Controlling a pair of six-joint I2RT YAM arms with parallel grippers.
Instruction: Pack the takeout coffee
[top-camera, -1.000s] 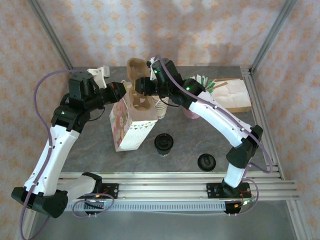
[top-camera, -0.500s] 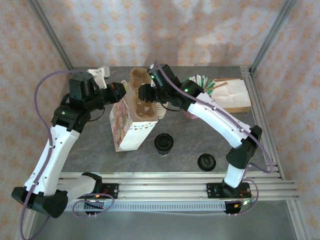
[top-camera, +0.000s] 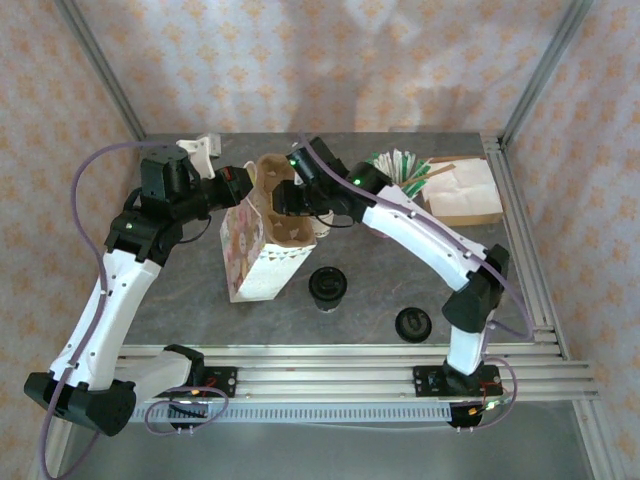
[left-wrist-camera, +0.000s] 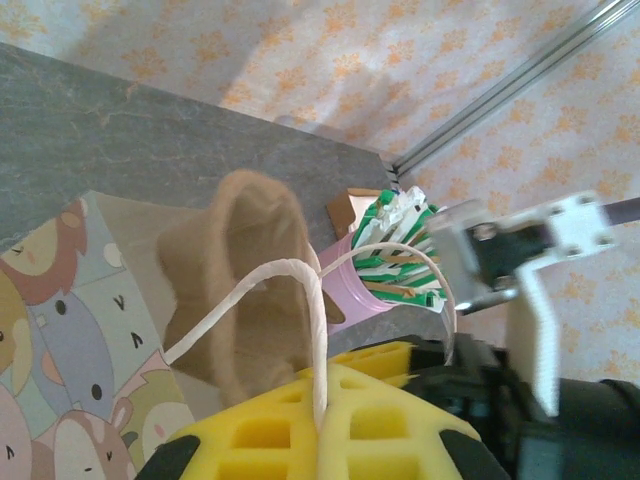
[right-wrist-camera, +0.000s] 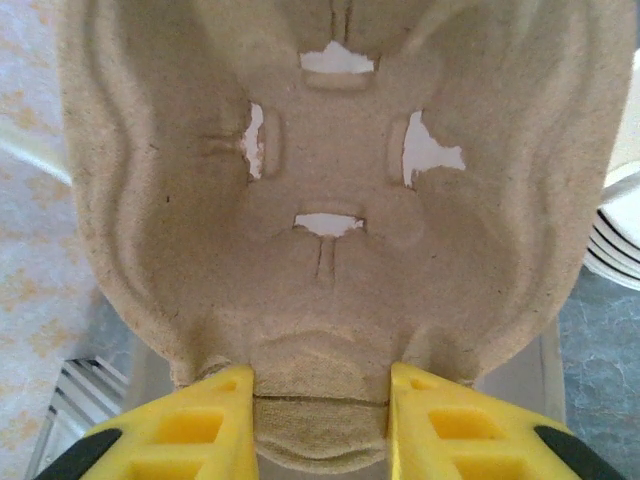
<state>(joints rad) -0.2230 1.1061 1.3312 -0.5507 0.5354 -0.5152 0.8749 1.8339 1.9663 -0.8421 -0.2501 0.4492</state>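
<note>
Takeout coffee (top-camera: 328, 287) stands upright on the grey table (top-camera: 390, 270), lid on, just in front of the white paper bag (top-camera: 246, 255) and apart from it. A loose black lid (top-camera: 414, 322) lies near it to the right, close to the metal rails (top-camera: 330, 372) along the near edge. Around those two the table is bare, so the front and right of the middle are the open room. The back is crowded: a shallow brown box (top-camera: 466, 192) lies by the right-hand frame, with a pink cup (left-wrist-camera: 352, 292) of green and white sachets beside it. The left hand (left-wrist-camera: 318, 405) is clenched on the bag's twine handle (left-wrist-camera: 298, 285), its yellow fingers pinched together with the twine between them. The right hand (right-wrist-camera: 320, 405) is grasping the pulp cup carrier (right-wrist-camera: 330, 190) by its rim, one finger on each side of a tab, jaws partly apart. From above, the carrier sits tilted over the bag's open mouth, between the two hands.
</note>
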